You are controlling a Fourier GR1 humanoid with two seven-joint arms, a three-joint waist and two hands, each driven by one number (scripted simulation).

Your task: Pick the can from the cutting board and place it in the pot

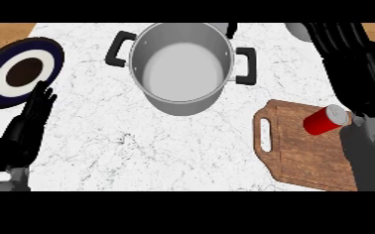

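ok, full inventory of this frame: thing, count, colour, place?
steel cooking pot: 1, silver with black handles, top centre, nothing inside
red cylindrical can: 1, red with silver lid, on the board, upright
wooden cutting board: 1, brown, lower right
round plate: 1, dark blue and white, left edge
marble counter: 1, white, veined
left hand: 1, black, left edge, open, resting
right hand: 1, black, upper right, above the can

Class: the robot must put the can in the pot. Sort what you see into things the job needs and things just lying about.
Needed: can, cutting board, pot, right hand.
Lying about: plate, resting left hand.
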